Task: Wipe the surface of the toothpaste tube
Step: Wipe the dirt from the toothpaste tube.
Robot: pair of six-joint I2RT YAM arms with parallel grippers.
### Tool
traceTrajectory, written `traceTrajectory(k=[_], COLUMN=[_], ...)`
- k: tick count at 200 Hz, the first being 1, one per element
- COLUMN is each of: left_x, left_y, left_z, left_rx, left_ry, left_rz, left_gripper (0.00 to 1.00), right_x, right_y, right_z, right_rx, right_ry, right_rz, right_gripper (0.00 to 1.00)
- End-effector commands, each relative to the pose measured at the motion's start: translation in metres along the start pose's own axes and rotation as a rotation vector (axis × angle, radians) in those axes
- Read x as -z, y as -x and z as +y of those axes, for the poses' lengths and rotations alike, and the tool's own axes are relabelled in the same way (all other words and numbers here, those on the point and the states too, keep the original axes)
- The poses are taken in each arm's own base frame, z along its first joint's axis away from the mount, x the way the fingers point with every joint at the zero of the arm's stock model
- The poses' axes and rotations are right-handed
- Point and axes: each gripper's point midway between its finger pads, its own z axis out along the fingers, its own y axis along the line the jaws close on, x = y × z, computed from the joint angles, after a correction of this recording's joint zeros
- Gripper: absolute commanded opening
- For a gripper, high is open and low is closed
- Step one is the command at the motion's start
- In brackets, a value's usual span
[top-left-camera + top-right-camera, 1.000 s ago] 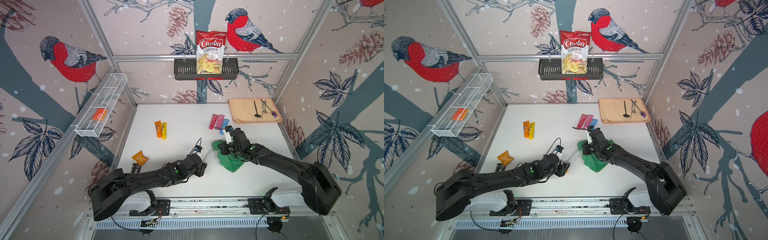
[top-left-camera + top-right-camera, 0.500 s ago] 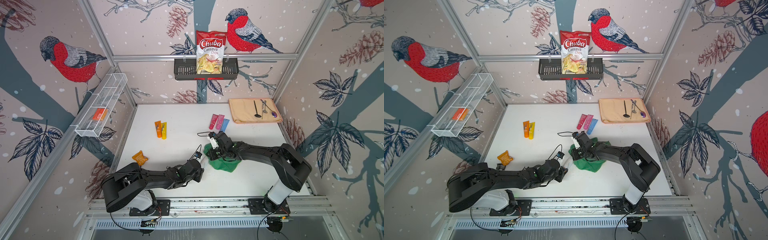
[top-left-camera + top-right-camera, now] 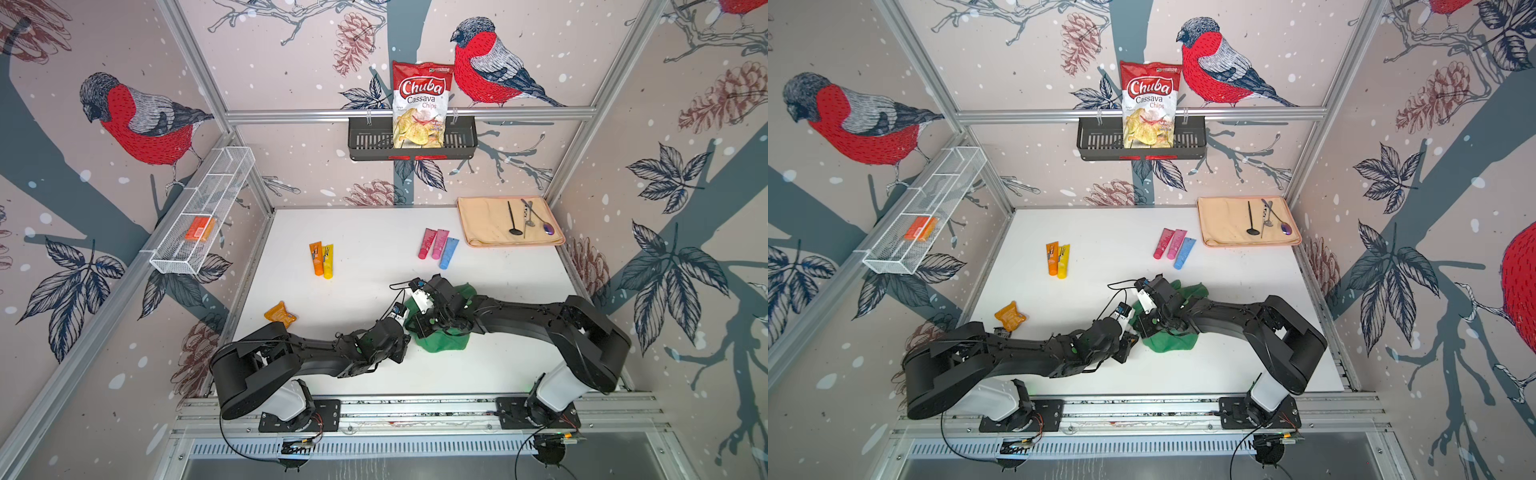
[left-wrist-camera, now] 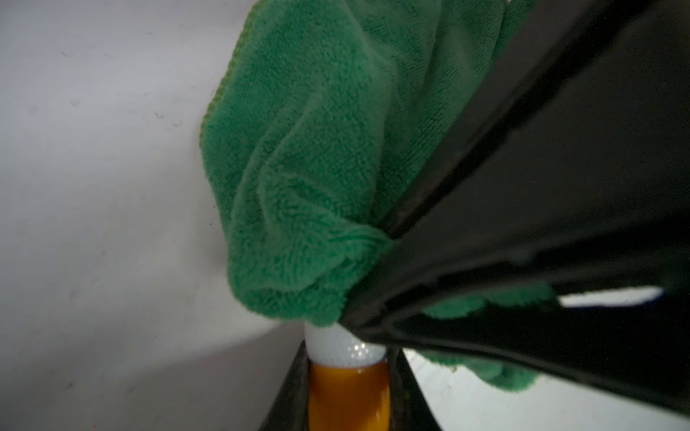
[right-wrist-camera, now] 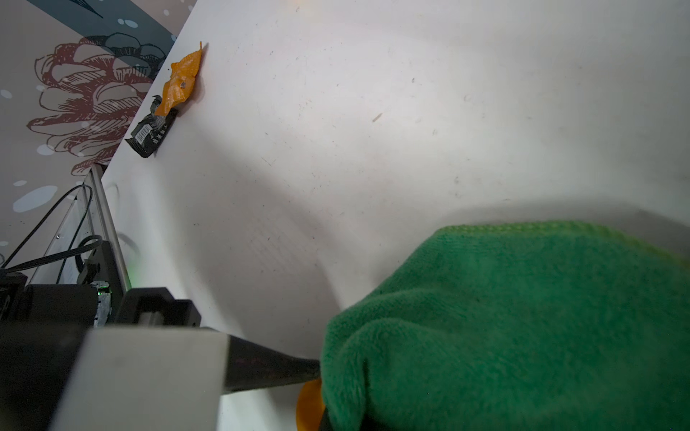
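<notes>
White, orange-capped plastic toothpaste tube (image 4: 349, 395) was clamped in left jaws, likely for steadying; fluffy green cloth (image 4: 306, 168), pinched in right jaws, was pressed over tube body for wiping.

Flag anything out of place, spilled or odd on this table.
A crumpled orange wrapper lies near the left edge of the table, with a black wrapper against it. They look like stray litter. Nothing else looks spilled or damaged.
</notes>
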Motion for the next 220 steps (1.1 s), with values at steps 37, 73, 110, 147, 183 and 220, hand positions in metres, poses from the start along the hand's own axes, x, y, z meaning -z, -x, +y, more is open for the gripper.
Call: traceTrajectory(k=[37, 73, 110, 147, 183, 220], left_x=[0.005, 0.003, 0.002, 0.001, 0.000, 0.000], left_y=[-0.001, -0.003, -0.003, -0.002, -0.001, -0.002], left_z=[0.010, 0.010, 0.009, 0.008, 0.007, 0.007], left_rx=[-0.028, -0.045, -0.058, -0.063, -0.066, -0.069], left_ry=[0.041, 0.037, 0.031, 0.027, 0.025, 0.022], left_rz=[-0.016, -0.020, -0.019, -0.022, -0.023, -0.023], left_gripper=[0.10, 0.10, 0.10, 0.10, 0.10, 0.09], right_x=[0.021, 0.026, 0.005, 0.011, 0.006, 0.000], right_y=[-0.003, 0.009, 0.018, 0.021, 0.017, 0.008], right_z=[-0.105, -0.109, -0.029, 0.023, -0.006, -0.077], right_rx=[-0.148, -0.169, -0.053, 0.018, -0.032, -0.137], right_ry=[-0.382, -0.374, -0.072, 0.112, 0.064, -0.156], right_rz=[0.027, -0.018, -0.016, -0.035, -0.025, 0.001], right_gripper=[0.00, 0.00, 0.00, 0.00, 0.00, 0.00])
